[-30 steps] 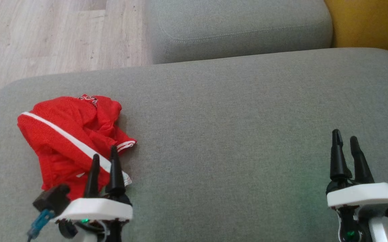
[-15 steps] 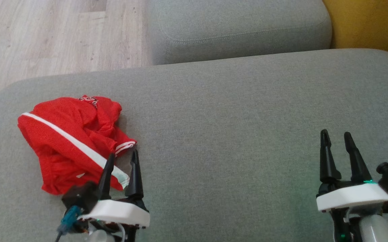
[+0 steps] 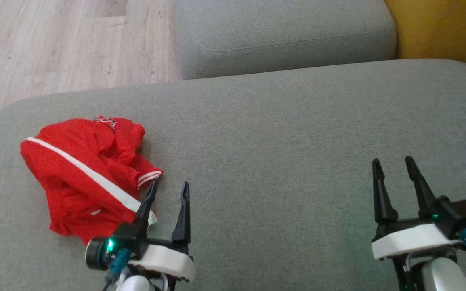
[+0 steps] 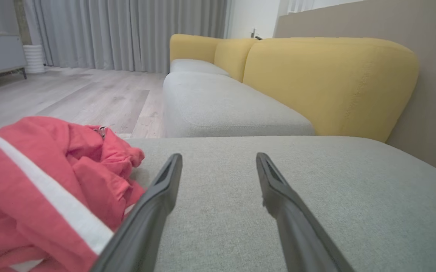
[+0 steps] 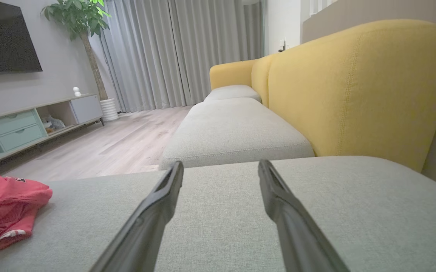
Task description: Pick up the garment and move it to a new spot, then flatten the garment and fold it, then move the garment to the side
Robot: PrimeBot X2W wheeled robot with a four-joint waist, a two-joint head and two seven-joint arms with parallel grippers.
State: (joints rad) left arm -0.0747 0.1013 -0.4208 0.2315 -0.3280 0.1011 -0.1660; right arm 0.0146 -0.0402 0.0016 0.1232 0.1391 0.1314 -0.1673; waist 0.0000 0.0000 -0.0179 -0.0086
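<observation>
Fingers [image 3: 182, 214] of the left gripper [image 3: 169, 184] stand apart and empty at seven o'clock of the head view. The right gripper [image 3: 392, 160], equally spread, sits at four o'clock. The red garment [image 3: 83, 173] lies crumpled at nine o'clock on the grey cushion [image 3: 277, 141], just beside the left gripper's nearer finger. Closing from here would likely catch only the striped hem (or nothing). A thin pinch could slip, dragging the heap towards the cushion's rounded edge.
</observation>
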